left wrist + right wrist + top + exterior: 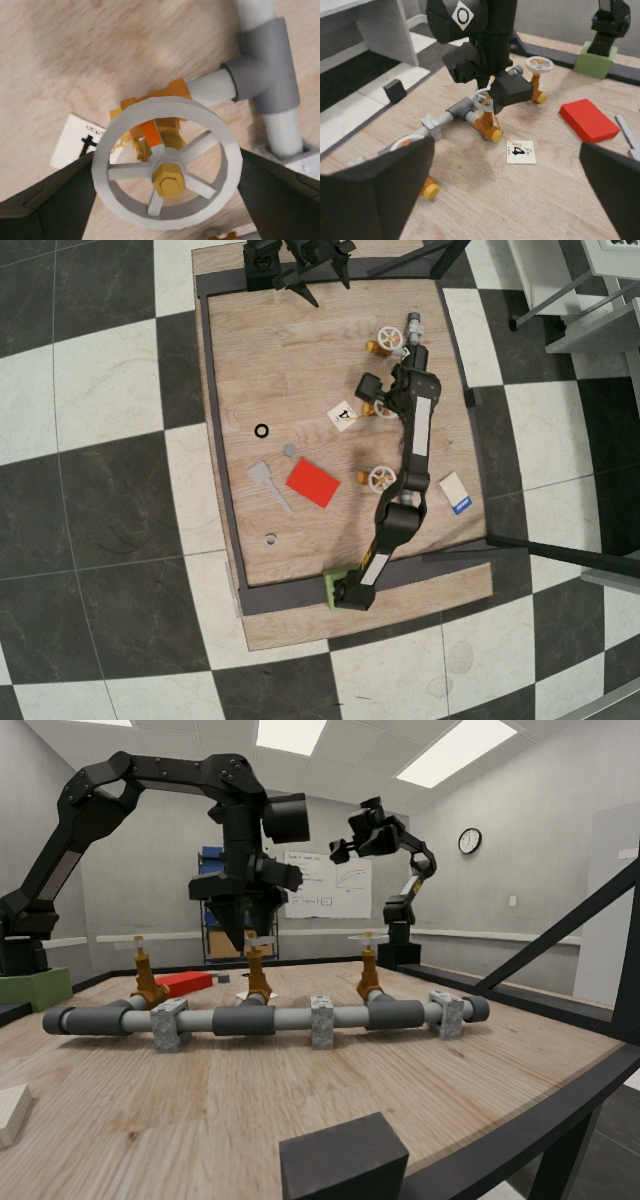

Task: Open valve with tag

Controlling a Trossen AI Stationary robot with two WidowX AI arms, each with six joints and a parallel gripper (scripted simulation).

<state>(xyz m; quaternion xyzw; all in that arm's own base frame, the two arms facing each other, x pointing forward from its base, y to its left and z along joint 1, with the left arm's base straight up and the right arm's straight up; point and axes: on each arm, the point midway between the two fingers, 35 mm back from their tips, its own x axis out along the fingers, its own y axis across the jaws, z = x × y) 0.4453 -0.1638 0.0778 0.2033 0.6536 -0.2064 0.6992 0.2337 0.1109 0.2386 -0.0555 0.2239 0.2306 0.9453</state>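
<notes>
The middle valve's white handwheel (167,107) (481,102) has one orange spoke mark. My left gripper (250,941) (165,156) points down and is shut on this wheel, with a finger at each side of its rim. A chain runs from this valve's orange body to a white tag (341,415) (70,145) (521,152) that reads 4. The other two valves have wheels (390,338) (382,479) on either side, touched by no gripper. My right gripper (331,296) (505,146) is open and empty, raised near its base.
A grey pipe (294,1018) joins the valves. A red block (313,482), a grey scraper-like tool (279,496), a black ring (261,424), a grey disc (288,450) and a small grey ring lie to one side. A white and blue box (453,488) lies beyond the pipe.
</notes>
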